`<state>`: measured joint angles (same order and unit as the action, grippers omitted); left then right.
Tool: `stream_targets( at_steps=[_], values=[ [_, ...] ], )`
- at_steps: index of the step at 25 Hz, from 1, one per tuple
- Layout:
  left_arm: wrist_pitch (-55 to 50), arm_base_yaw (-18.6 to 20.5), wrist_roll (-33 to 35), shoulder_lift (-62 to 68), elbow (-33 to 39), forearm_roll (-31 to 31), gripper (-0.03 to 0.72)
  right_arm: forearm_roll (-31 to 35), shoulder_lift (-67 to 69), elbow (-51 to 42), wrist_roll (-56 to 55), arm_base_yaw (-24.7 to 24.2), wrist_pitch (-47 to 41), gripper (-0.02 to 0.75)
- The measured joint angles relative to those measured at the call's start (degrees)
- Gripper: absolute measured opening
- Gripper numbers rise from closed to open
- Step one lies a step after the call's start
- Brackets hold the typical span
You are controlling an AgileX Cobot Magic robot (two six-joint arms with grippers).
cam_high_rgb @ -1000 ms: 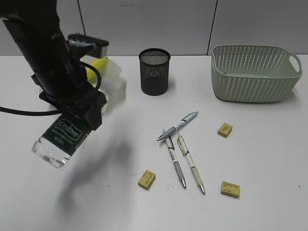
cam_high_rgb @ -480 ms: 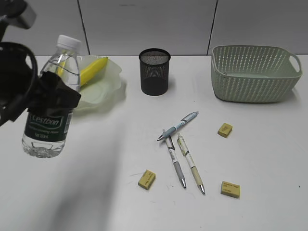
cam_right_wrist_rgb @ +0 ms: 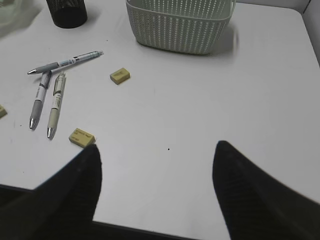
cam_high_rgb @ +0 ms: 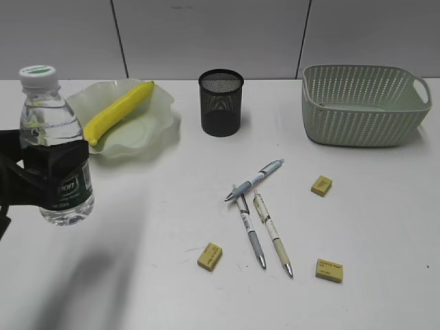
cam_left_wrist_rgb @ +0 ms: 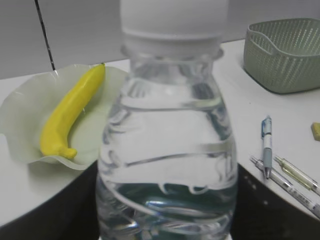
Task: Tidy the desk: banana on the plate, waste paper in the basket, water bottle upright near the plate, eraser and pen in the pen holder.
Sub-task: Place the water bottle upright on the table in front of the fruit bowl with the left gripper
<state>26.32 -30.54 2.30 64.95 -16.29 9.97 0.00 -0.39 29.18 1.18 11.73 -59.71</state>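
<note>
My left gripper [cam_high_rgb: 56,180] is shut on the water bottle [cam_high_rgb: 55,141], clamping its dark green label. The bottle stands upright with its white cap on top, just in front of and left of the plate [cam_high_rgb: 155,122]. I cannot tell whether its base touches the table. In the left wrist view the water bottle [cam_left_wrist_rgb: 167,125] fills the middle, with black fingers [cam_left_wrist_rgb: 75,205] on either side. The banana [cam_high_rgb: 118,111] lies on the plate. Three pens [cam_high_rgb: 253,181] and three yellow erasers [cam_high_rgb: 210,256] lie on the table. The pen holder [cam_high_rgb: 221,102] stands behind them. My right gripper [cam_right_wrist_rgb: 157,150] hangs open over bare table. No waste paper shows.
The grey-green basket [cam_high_rgb: 364,103] stands at the back right. One eraser [cam_high_rgb: 321,185] lies in front of it and another eraser [cam_high_rgb: 330,270] near the front. In the right wrist view an eraser [cam_right_wrist_rgb: 81,136] lies just beyond the left finger.
The bottle has swung from tilted, cap hidden, to upright, and has come up to the left in front of the plate. The left arm no longer covers the plate and banana.
</note>
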Motion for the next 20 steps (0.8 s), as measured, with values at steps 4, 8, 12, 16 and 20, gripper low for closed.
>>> stream_targets(
  at_steps=[4,8,12,16,20],
  values=[
    [11.87,0.26,0.0,9.03,0.58,0.0,0.5,0.0,0.0,0.0,0.0,0.0,0.0,0.546],
    [30.2,0.3,-0.05,20.55,0.7,0.25,0.5,0.0,0.0,0.0,0.0,0.0,0.0,0.546],
    [38.77,0.37,-0.05,30.67,0.37,-0.27,0.5,0.0,0.0,0.0,0.0,0.0,0.0,0.546],
    [38.73,0.37,-0.05,34.9,0.19,-2.58,0.5,0.0,0.0,0.0,0.0,0.0,0.0,0.546],
    [39.29,0.37,-0.05,36.72,-1.32,-2.48,0.5,0.0,0.0,0.0,0.0,0.0,0.01,0.546]
  ],
)
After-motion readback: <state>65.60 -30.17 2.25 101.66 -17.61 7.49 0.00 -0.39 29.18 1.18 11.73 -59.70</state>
